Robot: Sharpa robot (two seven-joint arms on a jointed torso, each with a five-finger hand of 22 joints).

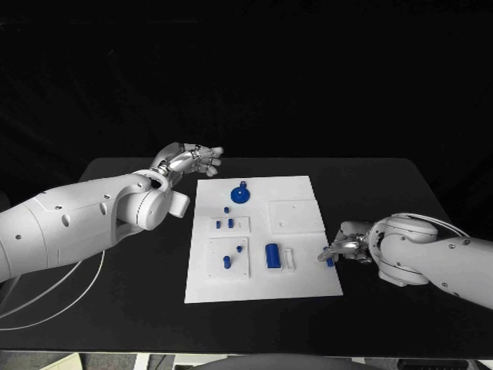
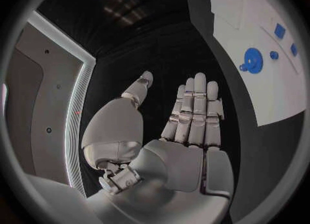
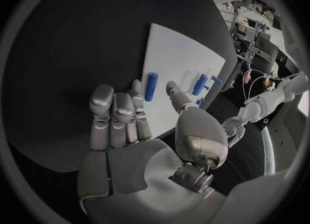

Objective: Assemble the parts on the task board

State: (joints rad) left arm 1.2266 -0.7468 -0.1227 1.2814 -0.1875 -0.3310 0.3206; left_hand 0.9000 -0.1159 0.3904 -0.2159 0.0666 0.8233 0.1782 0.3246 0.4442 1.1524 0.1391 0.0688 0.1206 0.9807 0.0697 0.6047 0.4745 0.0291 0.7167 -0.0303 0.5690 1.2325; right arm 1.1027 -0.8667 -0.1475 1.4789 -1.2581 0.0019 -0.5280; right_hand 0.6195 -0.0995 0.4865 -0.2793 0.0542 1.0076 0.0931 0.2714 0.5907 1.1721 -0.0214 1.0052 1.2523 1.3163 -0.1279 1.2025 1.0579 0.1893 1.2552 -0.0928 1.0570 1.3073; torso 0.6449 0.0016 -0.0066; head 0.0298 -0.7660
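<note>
Task board [image 1: 294, 216]: white plate lying flat at mid-table. Blue gear [image 1: 240, 193] seated near far-left corner of board; blue cylinder [image 1: 273, 256] on board toward near edge; small blue pegs [image 1: 231, 223] left of board centre. Small blue part [image 1: 329, 261] lying at right edge of board, beside right hand's fingertips. Left hand [image 1: 188, 161] just off far-left corner of board, fingers apart, grasping nothing. Right hand [image 1: 347, 248] at right edge of board, fingers loosely curled, apparently empty; contact with small blue part unclear. Risks, as judged: fingertip nudge sending edge part off board; imprecise pinch on so small a piece; board sliding under side pressure.
</note>
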